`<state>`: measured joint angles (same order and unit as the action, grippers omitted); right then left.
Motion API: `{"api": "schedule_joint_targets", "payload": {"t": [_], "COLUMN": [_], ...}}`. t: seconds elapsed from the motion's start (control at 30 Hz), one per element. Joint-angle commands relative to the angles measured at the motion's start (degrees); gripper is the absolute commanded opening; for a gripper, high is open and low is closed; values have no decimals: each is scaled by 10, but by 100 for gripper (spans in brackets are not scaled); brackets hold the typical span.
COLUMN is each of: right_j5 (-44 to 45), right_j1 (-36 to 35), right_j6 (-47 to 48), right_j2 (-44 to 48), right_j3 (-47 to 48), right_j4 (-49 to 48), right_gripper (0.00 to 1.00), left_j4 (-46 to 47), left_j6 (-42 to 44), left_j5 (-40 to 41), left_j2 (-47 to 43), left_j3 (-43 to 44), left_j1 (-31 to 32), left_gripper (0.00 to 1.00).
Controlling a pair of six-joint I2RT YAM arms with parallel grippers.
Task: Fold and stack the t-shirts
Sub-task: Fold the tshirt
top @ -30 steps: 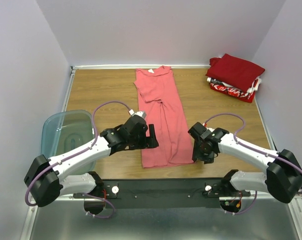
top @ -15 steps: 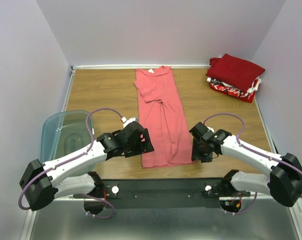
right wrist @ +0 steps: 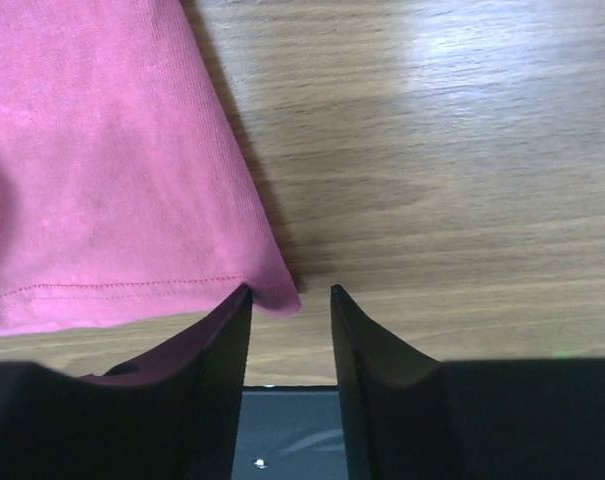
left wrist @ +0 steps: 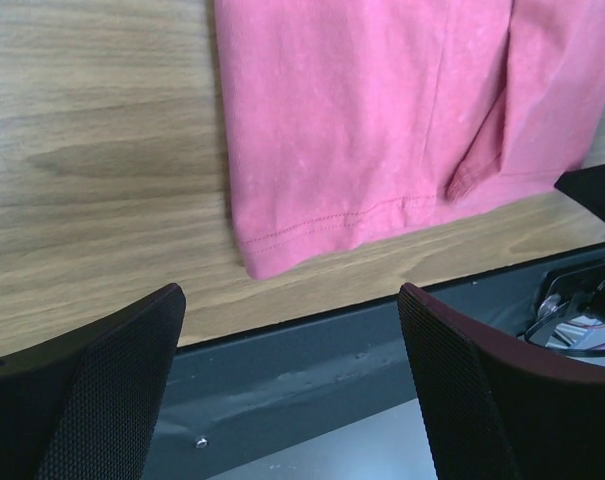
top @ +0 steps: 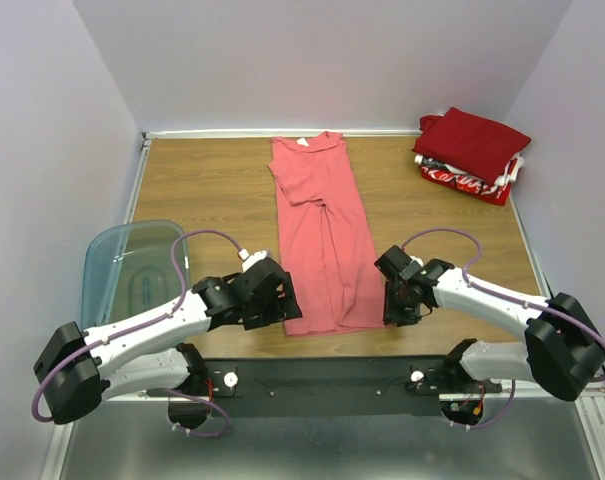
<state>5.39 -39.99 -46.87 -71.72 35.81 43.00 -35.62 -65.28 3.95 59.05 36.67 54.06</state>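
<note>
Two hem corners are being lined up for the crosswise fold of the salmon-pink shirt [top: 322, 240], which is lying mid-frame. The left gripper [left wrist: 287, 300] is hovering wide open, while the right gripper [right wrist: 290, 292] is straddling the lower-right corner, not yet pinching. Next, both need firm pinches.

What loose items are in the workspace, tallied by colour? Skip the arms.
salmon-pink t-shirt, laid flat: 1
dark red t-shirt, top of the folded stack: 1
red t-shirt with white print, under it: 1
blue-grey plastic bin: 1
Total: 4 (3 shirts, 1 bin)
</note>
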Motion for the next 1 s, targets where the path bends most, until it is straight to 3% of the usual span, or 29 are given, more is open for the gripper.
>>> {"api": "schedule_joint_targets", "payload": {"t": [0.0, 0.07, 0.3, 0.43, 0.6, 0.97], "right_j5": [-16, -27, -41, -45, -48, -50], "right_j1": [4, 4, 4, 4, 4, 4], "right_j6": [3, 1, -14, -17, -20, -21], "right_j2": [-12, -13, 4, 4, 5, 8], "right_j3": [-12, -16, -28, -29, -25, -22], "right_j4": [-26, -27, -27, -27, -27, -27], "right_gripper": [40, 36, 5, 1, 1, 1], "left_j4": [-6, -5, 8, 24, 42, 70], "left_j6": [-20, -20, -23, -19, -20, -20], "left_j5": [5, 4, -3, -8, -8, 4], "left_j2": [-6, -3, 7, 26, 48, 100], "left_j3": [-16, -19, -34, -42, -48, -52], "left_j1": [9, 10, 19, 24, 30, 30], "left_gripper": [94, 94, 89, 82, 62, 49]}}
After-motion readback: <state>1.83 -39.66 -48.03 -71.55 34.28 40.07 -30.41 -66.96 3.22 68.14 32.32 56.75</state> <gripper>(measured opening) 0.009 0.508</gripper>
